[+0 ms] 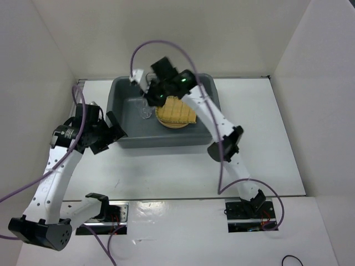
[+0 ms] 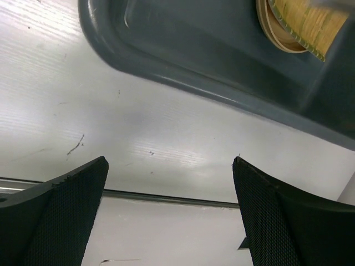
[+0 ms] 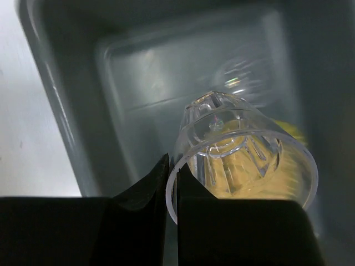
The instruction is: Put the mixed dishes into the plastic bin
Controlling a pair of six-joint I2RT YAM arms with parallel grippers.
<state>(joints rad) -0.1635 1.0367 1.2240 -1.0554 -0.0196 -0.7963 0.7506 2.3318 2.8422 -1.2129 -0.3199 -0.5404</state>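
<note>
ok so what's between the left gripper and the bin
Nothing but bare white table: the left wrist view shows it between the open left gripper and the plastic bin.

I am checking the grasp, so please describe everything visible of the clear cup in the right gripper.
The clear cup looks like transparent plastic with ribbed walls and a round open rim, narrowing toward its base. It looks empty. The right gripper pinches its rim wall, one finger inside and one outside. Its mouth faces the wrist camera and its base points into the plastic bin. Nothing else seems to touch it.
</note>
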